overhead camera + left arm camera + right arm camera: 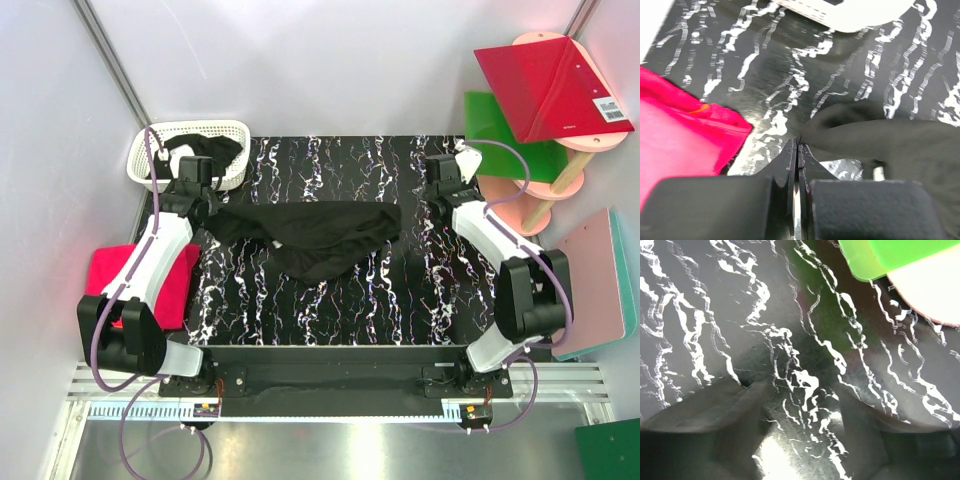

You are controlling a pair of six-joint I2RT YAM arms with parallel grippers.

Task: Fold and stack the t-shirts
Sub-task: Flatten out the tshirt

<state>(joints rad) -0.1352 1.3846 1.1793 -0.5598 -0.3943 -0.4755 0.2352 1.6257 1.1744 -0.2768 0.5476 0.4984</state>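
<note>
- Top external view: the black t-shirt (312, 235) is seen spread out across the marbled black surface (400, 295), between the two grippers. Its left end is met by the left gripper (203, 192). Its right end lies flat, just short of the right gripper (441, 176). A folded hot-pink t-shirt (178, 288) is partly covered by the left arm, in front of and to the left of the left gripper. A white lattice basket (185, 135) with a black garment (218, 150) inside it is placed just beyond the left gripper. A red board (545, 85) and a green board (497, 128) are seen beyond the right gripper.
- Left wrist view: the left gripper (798, 142) is clenched, and an edge of the black t-shirt (880, 145) is pinched at its tips, with the cloth trailing off to the right. The hot-pink t-shirt (682, 137) lies to the left, apart from the tips.
- Right wrist view: the right gripper (795, 390) is released, its jaws are held apart, and only the bare surface (715, 315) is seen between them. The green board (900, 252) is seen ahead, to the right.
</note>
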